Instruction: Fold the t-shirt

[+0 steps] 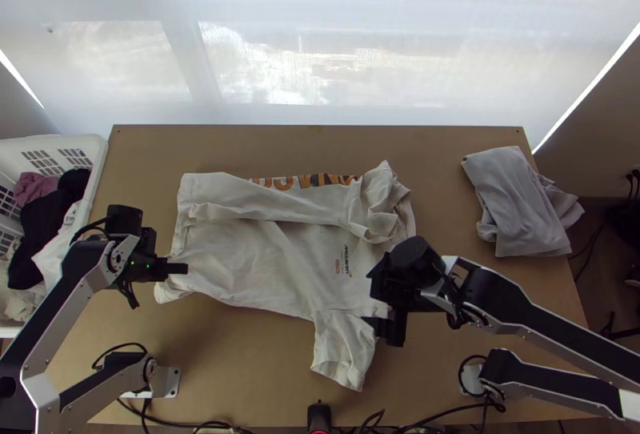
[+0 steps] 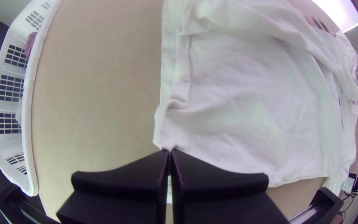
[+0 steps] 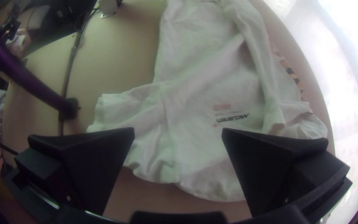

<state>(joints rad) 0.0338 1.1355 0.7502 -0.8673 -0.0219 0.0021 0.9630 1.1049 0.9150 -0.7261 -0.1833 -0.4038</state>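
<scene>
**Far side in, near side to come: a t-shirt half-way through its side folds**

And here is the shirt, laid along the middle of the table, its far long side turned inward in a flap. The near side lies flat, and the near sleeve juts out towards the table's near edge. That looks like one side fold made and its partner now in hand.

On the hem end, the left gripper has its fingers together, apparently clamped on the shirt by the near hem corner, where the cloth puckers at the tips. Across at the shoulder, the right gripper stands wide apart over the cloth by that sleeve, nothing pinched between its fingers. The next move, by the look of it: close on the shoulder or sleeve, then both grippers lift together and carry the near side over the body. Uneven lifting could skew the flap or leave the sleeve trailing.

What a cloth it is! Off-white, soft, thin-looking knit, rippled with shallow creases; a neat stitched band at the hem, a loose rumpled bunch at the far shoulder. Orange lettering peeks out beyond the flap, and a small dark print sits on the chest. To one side, a grey cloth rests in a soft folded block; opposite stands the basket, white, rigid and latticed.
</scene>
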